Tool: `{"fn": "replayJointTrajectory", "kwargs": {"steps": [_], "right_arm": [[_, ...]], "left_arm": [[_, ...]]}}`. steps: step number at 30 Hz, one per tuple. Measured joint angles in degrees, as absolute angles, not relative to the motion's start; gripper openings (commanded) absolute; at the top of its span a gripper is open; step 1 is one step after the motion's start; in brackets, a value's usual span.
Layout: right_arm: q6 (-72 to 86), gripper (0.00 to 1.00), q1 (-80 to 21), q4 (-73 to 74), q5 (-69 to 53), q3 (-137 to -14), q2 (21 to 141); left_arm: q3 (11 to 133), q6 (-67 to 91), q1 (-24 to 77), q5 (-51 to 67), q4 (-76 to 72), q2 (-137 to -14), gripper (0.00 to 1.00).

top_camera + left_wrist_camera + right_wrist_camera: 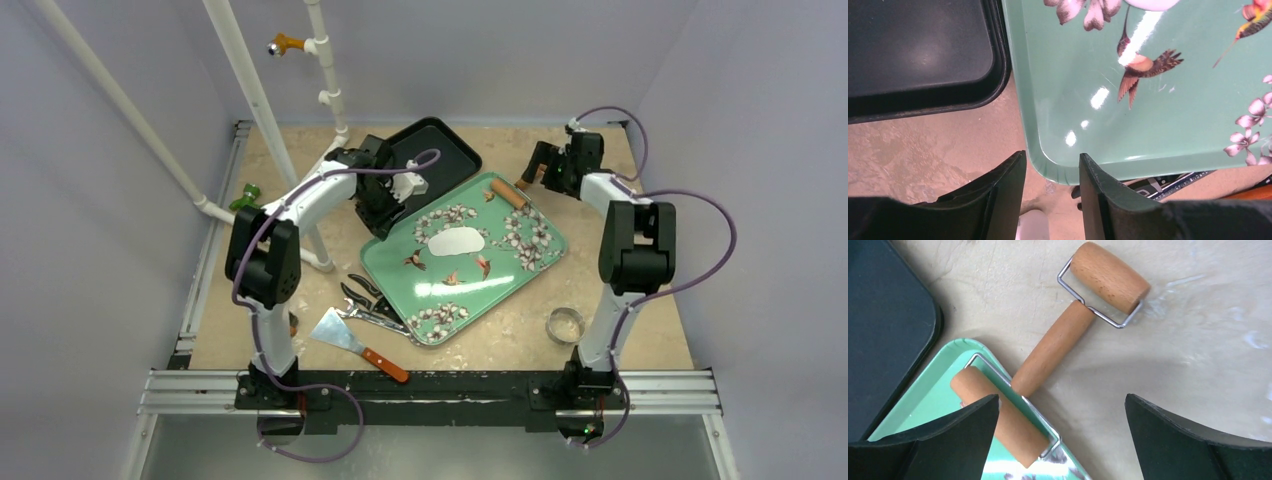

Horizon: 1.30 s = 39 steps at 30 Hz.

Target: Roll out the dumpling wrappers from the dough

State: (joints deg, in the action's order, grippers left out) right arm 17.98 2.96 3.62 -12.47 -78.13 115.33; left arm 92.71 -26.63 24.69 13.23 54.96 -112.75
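A flat oblong sheet of white dough (457, 241) lies in the middle of the green flowered tray (520, 275); only its edge (1153, 4) shows in the left wrist view. Separate dumpling wrappers are out of view. The wooden double roller (508, 193) lies across the tray's far corner, one roller head (1000, 415) on the tray, the handle (1053, 347) and the other head (1108, 277) on the table. My right gripper (530, 172) (1060, 400) hangs wide open just above it, holding nothing. My left gripper (382, 228) (1050, 165) stands open at the green tray's left corner (1058, 172).
A black tray (430, 150) (918, 50) sits behind the green one, nearly touching it. Scissors (370, 300) and a scraper (355, 343) lie at the green tray's near left. A metal ring cutter (563, 325) stands near the right arm. White pipes (255, 100) rise at the left.
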Motion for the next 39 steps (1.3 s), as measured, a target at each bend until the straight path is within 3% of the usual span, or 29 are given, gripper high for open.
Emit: {"fn": "replayJointTrajectory", "kwargs": {"steps": [6, 12, 20, 39], "right_arm": [[14.11, 0.99, -2.02, 9.34, -1.54, -76.58, 104.60], [13.74, 0.99, -8.16, 13.21, 6.85, -67.68, 89.36], [17.85, 0.99, -8.97, 20.93, 12.95, -53.89, 69.82], [30.37, 0.93, -9.78, 42.81, 7.90, -46.30, 58.78]], "left_arm": [[89.34, -26.94, 24.69, 14.96, 54.24, -107.85, 0.57], [80.01, -27.11, 24.69, 16.38, 51.03, -100.18, 0.59], [71.66, -25.02, 24.71, 21.41, 44.23, -94.67, 0.59], [61.28, -21.89, 26.89, 21.39, 30.65, -90.74, 0.58]]}}
